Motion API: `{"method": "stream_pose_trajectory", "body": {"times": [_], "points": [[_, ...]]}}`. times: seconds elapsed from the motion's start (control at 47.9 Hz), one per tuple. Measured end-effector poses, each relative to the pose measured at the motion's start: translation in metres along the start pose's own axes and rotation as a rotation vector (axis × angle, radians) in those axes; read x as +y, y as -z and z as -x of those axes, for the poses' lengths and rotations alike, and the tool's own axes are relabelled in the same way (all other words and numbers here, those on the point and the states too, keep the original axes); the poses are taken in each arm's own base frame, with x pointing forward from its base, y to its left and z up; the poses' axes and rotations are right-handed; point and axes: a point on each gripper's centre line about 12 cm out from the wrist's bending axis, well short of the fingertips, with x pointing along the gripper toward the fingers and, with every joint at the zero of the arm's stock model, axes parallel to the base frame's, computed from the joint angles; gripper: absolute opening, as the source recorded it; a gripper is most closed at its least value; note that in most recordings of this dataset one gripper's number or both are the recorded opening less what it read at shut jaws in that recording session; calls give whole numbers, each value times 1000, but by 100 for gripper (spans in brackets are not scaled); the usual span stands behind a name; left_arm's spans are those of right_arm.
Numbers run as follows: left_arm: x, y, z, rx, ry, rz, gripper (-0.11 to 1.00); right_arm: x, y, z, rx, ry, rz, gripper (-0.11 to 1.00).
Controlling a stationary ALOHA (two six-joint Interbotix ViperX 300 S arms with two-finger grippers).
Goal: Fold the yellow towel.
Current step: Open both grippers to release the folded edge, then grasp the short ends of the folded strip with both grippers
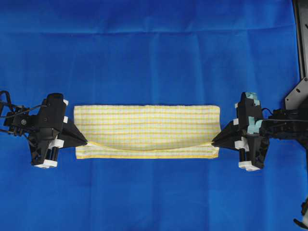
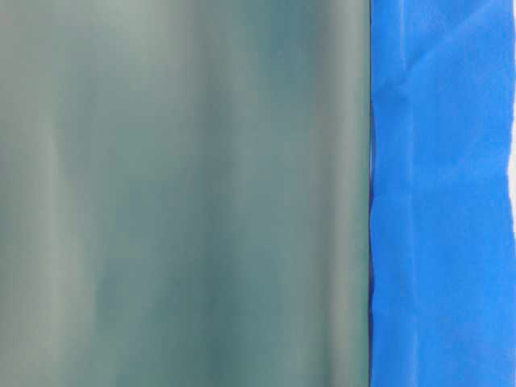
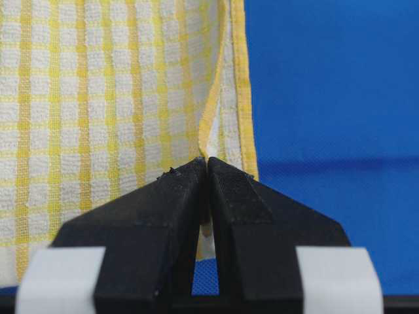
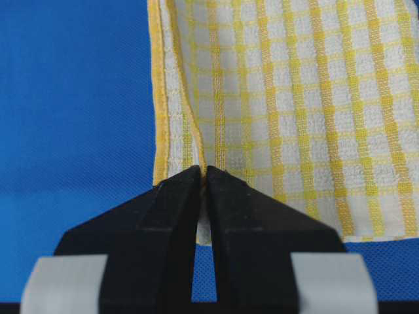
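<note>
Yellow towel (image 1: 147, 124) lies half-folded on the blue cloth (image 1: 154, 48); left hand (image 1: 84, 142) and right hand (image 1: 214, 142) each pinch its upper layer's corners, probably to align the edges.

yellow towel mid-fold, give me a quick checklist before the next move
1. Left gripper jaws closed on the yellow towel top layer: ok.
2. Right gripper jaws closed on the same layer: ok.
3. Both grips level with each other: ok.
4. Folded edge reaches the near hem: not ok; it sags mid-span and a strip shows.
5. Blue cloth not caught in the jaws: ok.
6. Table-level view usable: not ok, blocked.
</note>
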Motion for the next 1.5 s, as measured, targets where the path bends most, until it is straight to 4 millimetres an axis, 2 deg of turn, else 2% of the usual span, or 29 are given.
{"method": "stream_pose_trajectory", "body": {"times": [0.251, 0.334, 0.418, 0.48, 0.522, 0.626, 0.689, 0.835, 1.169, 1.357, 1.503], "points": [[-1, 0, 0, 2, 3, -1, 5, 2, 2, -2, 22, 0, 1, 4], [-1, 0, 0, 2, 3, 5, 24, 3, 2, -5, 37, 3, -2, 4], [-2, 0, 0, 1, 4, 11, 50, 6, 2, -9, 54, 3, -5, 8], [-2, 0, 0, 1, 5, 12, 66, 9, 1, -12, 67, -1, -6, 23], [-3, 0, 1, 3, 6, 11, 71, 12, 1, -13, 74, -5, -6, 36], [-4, -1, 3, 1, 10, 4, 64, 13, 1, -13, 80, -9, -6, 69], [-4, -4, 5, -7, 11, -1, 62, 13, 0, -13, 76, -10, -1, 81], [2, -13, 13, -43, -2, 10, 62, 6, -7, -6, 39, -2, -11, 72], [50, -27, 23, -87, -142, 2, 62, -53, -33, 14, -83, 145, -103, 74], [73, -23, 22, -55, -207, 8, 61, -72, -35, 14, -66, 205, -117, 73], [80, -10, 11, 9, -223, 25, 60, -77, -29, 6, -21, 229, -124, 73]]}}
